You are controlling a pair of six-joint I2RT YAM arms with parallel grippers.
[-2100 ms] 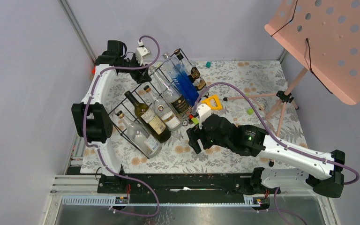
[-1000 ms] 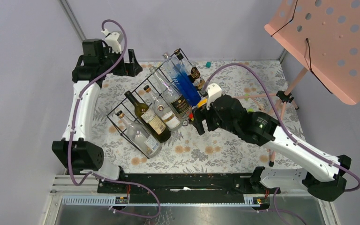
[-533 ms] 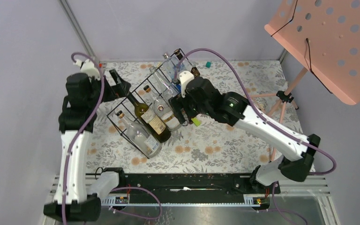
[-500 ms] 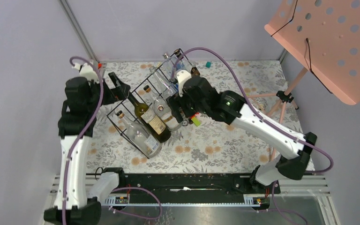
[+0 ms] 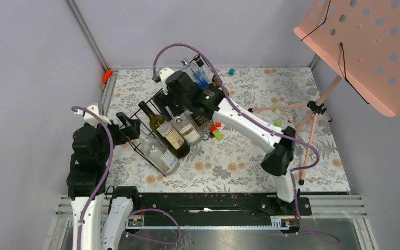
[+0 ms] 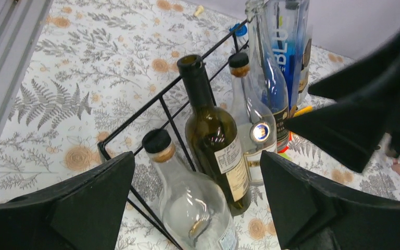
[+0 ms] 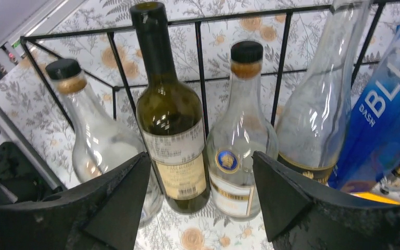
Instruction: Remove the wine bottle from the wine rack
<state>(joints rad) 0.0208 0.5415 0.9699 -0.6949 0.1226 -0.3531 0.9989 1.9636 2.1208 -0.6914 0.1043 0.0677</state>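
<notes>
Wine bottle [image 7: 172, 120], dark green glass with a cream label, lies tilted in the black thin-wire grid rack [image 7: 201, 78], between a clear cork-stoppered bottle [image 7: 96, 140] and a clear bottle with blue medallion [image 7: 239, 151]. Right tool [image 7: 200, 156] hovers over it, fingers spread, holding nothing. Left tool [image 6: 198, 156] is also spread and empty, near the rack's end over the floral worktop [image 5: 229, 161]. Step looks like approach, no grasp yet. Next move probably needs centring on the green glass, descending, closing, then lifting clear of the wires.
</notes>
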